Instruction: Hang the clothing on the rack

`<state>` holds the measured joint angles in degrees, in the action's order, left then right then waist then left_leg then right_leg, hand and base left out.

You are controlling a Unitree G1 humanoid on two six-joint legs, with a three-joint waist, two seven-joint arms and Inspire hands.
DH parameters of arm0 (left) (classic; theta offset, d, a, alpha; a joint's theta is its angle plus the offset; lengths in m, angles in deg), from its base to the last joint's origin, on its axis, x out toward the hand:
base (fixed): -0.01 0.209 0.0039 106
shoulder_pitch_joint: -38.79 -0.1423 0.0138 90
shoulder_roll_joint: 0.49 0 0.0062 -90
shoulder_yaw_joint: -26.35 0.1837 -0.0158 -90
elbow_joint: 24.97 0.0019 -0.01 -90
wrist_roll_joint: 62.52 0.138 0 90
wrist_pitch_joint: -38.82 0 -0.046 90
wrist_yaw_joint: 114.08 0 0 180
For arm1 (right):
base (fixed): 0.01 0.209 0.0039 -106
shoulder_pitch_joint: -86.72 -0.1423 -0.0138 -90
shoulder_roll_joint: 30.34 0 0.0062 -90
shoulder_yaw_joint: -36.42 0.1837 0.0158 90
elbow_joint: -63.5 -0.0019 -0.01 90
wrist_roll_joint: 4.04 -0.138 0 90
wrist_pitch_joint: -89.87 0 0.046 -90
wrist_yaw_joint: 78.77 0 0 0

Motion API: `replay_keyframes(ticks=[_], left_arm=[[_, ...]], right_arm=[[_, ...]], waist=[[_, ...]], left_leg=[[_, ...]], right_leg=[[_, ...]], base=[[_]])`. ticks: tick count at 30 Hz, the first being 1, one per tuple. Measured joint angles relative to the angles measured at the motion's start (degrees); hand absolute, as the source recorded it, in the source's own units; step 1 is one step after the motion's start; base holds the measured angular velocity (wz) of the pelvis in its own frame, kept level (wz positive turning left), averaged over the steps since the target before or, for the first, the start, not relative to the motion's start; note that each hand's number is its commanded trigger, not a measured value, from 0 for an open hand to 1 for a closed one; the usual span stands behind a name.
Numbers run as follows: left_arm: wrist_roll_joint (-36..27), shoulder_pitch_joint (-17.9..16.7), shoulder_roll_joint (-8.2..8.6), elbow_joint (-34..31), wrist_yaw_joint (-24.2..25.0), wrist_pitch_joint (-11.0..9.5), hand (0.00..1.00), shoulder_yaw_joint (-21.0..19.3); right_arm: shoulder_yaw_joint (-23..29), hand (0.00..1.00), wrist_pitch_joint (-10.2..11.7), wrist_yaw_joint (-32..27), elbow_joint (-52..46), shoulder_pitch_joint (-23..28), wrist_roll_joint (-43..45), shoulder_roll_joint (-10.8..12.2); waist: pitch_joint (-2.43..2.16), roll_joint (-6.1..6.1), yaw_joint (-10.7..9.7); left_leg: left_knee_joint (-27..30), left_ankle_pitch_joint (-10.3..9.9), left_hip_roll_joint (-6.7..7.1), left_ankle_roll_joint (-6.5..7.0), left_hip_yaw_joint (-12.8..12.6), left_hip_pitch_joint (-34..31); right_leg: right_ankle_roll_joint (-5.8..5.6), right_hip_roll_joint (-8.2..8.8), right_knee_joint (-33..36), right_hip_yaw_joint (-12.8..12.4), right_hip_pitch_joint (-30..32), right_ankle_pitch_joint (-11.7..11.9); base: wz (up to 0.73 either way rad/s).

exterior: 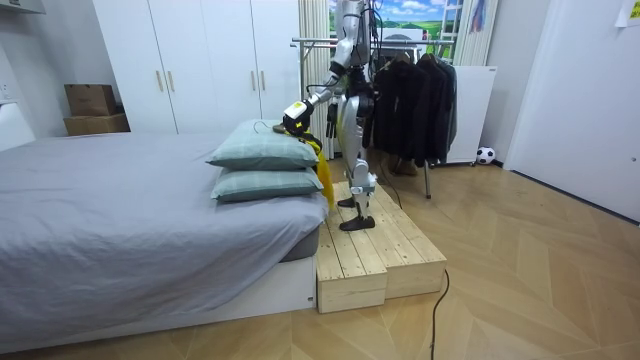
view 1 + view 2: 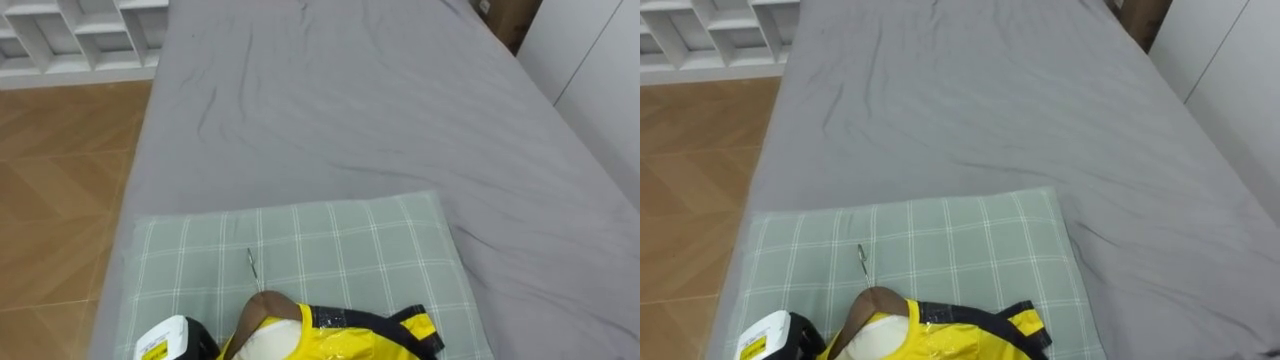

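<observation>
The left hand point(image 2: 168, 340) is low over the near end of the pillow point(image 2: 330, 240). I see its white back, but the fingers are cut off by the edge of the view, and though they are shut, I cannot tell whether they are holding something.

Just to the right of the hand lies the yellow garment point(image 2: 350, 340), already on a wooden hanger point(image 2: 262, 308). The rounded top of the hanger is very near the hand. Its thin metal hook point(image 2: 251, 262) lies flat on the pillow, a little beyond the hand, and points away from the robot. In the room view, part of the garment hangs down over the pillow edge, below the hand.

The garment looks light, thin and glossy, so I judge it soft and rather slippery. Taken by the cloth, it may slide off the hanger. The stiff neck of the hanger, just under the hook, seems the better place to hold, with the hook left free.

Farther from the hand, the grey bed point(image 2: 350, 100) stretches away. The robot stands on a wooden platform point(image 1: 375, 250) at the head of the bed. The clothes rack point(image 1: 320, 42) with dark clothes point(image 1: 415, 95) is behind it, well apart from the hand, so I think a turn will be needed before the hanging.
</observation>
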<state>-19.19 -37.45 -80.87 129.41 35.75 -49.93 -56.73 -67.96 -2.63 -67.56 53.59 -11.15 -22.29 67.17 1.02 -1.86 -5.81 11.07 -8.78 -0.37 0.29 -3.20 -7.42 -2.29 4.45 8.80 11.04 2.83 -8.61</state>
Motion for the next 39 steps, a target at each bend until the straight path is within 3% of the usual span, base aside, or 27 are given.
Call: replay_keyframes(ticks=[13,21,26,29,33,39], left_arm=[[-0.1,0.0,0.13,-0.3,-0.2,0.0,1.0,0.0],[-1.2,-0.1,0.66,-2.0,-0.9,-0.1,1.0,-0.2],[-3.5,-1.1,0.7,-7.5,-1.0,-0.8,1.0,-0.2],[-5.7,-1.1,0.71,-8.5,-1.1,-2.1,1.0,-0.2],[-8.0,-1.2,0.71,-10.1,-1.1,-2.4,1.0,-0.2],[-13.1,-5.1,0.7,-20.7,-1.0,-3.3,1.0,-2.9]], right_arm=[[0.0,0.0,0.0,-0.5,0.0,0.0,0.6,0.0],[0.2,0.0,0.1,-1.5,0.0,0.6,0.4,0.0],[1.3,0.0,1.0,-1.8,-0.3,1.2,0.4,0.0],[2.2,0.0,1.3,-2.0,-0.9,2.1,0.3,-0.1],[2.4,0.0,1.3,-2.0,-1.6,2.5,0.6,-0.2],[5.3,0.0,1.7,-2.3,-2.7,5.3,-2.1,-0.2]], waist=[[-0.05,0.09,0.0],[-0.6,0.99,-0.1],[-0.52,1.59,-0.1],[-0.54,2.03,0.0],[-0.55,2.13,-0.1],[-0.58,2.26,0.0]], left_leg=[[0.2,0.0,0.0,0.0,0.1,0.0],[0.6,0.0,-0.04,0.0,0.0,0.2],[0.1,0.0,-0.12,0.0,0.0,1.9],[0.0,0.0,-0.13,-0.01,0.0,2.6],[-0.1,0.0,-0.2,-0.02,0.0,3.1],[-0.3,0.0,-0.17,-0.02,-0.1,4.9]], right_leg=[[0.04,0.0,0.0,0.1,-0.3,0.0],[0.1,-0.01,0.0,-0.2,-0.5,0.1],[0.1,-0.1,0.0,-0.6,-2.0,0.1],[0.1,-0.15,0.0,-0.6,-2.6,0.1],[0.11,-0.26,-0.1,-0.8,-3.0,0.1],[0.11,-0.26,-0.3,-0.8,-4.8,0.1]], base=[[0.0],[0.0],[0.0],[0.0],[-0.01],[0.0]])
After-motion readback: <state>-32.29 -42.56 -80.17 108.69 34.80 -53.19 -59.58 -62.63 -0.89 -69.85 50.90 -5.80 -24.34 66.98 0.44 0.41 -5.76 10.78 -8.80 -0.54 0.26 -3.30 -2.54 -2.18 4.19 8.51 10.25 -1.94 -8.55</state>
